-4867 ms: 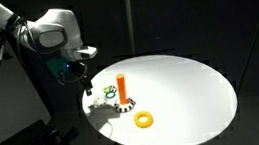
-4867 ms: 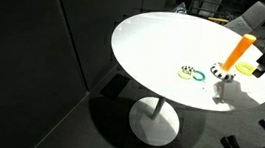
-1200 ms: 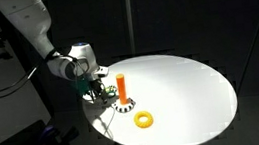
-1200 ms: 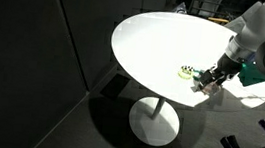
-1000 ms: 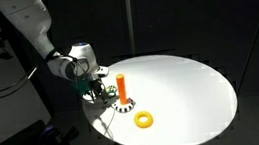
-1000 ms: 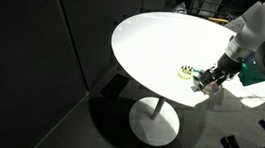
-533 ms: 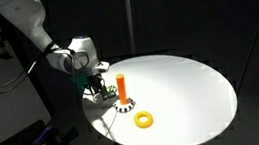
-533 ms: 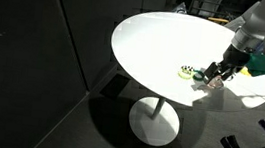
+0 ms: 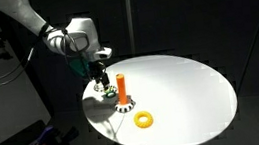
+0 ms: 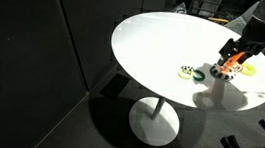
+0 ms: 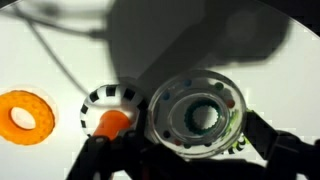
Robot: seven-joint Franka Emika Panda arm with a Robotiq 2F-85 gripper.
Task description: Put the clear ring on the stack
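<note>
In the wrist view the clear ring, see-through with small coloured dots and an open centre showing the green ring on the table, sits between my gripper's dark fingers. The gripper is shut on it. The stack's orange peg with its striped base lies just left of the ring, below it. In an exterior view my gripper hangs above the table beside the peg. In an exterior view the gripper partly hides the peg. The clear ring is too faint to make out in both exterior views.
The round white table stands in a dark room. A yellow-orange ring lies near the peg and also shows in the wrist view. A pale speckled ring and a green ring lie on the table.
My gripper has risen from the table surface and moved toward the peg. It now hangs higher, close beside the peg's top.
</note>
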